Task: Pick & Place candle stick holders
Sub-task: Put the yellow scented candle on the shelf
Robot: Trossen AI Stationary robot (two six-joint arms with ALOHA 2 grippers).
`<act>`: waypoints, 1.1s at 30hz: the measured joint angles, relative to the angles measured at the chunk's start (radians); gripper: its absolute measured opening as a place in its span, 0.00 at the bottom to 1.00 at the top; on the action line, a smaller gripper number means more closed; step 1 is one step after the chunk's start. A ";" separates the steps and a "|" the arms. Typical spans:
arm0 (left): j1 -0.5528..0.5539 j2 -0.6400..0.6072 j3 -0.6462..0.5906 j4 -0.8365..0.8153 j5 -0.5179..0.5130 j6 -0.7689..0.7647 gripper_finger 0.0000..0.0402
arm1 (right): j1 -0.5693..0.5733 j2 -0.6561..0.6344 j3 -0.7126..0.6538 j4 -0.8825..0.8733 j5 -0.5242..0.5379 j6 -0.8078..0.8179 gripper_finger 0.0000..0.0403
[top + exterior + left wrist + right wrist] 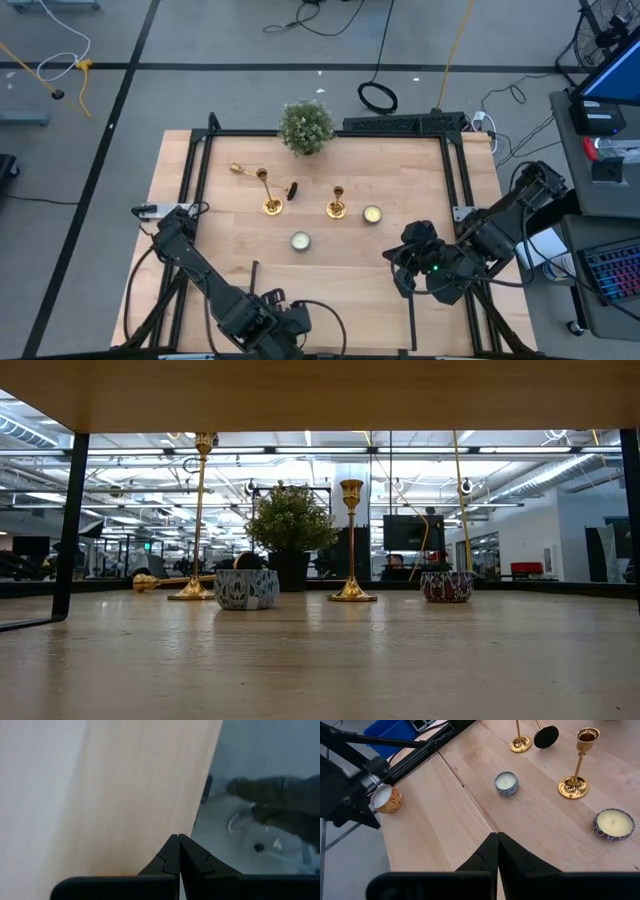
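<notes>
High view shows both my arms held up off the counter [420, 190], well apart from the work. My left arm runs from its base at the left side down to the near edge, and my left gripper [178, 851] is pressed fully shut, empty, pointing past the counter's edge. My right arm bends in from the right side, its wrist hunched over the near right part of the counter; my right gripper [497, 849] is also closed tight on nothing, aimed across the wood toward the things in the middle. Two candle stick holders stand upright mid-counter: the left candle stick holder [270, 205] and the right candle stick holder [337, 209], a little apart. A third candle stick holder [247, 172] lies tipped on its side toward the far left, beside the left one. One tealight candle [300, 241] sits nearer to me, between the two upright ones, another tealight [372, 214] just right of the right holder. A potted plant [305, 127] stands at the far edge.
</notes>
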 joint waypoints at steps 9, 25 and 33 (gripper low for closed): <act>-0.002 -0.144 0.000 -0.286 -0.078 -0.171 0.00 | 0.000 0.000 0.000 0.000 0.000 0.003 0.00; -0.065 -0.171 -0.112 -0.247 0.110 -0.268 0.00 | -0.016 0.000 0.000 0.008 0.003 -0.011 0.00; -0.084 -0.170 -0.170 -0.245 0.113 -0.293 0.00 | -0.019 0.000 0.000 0.020 -0.001 -0.023 0.00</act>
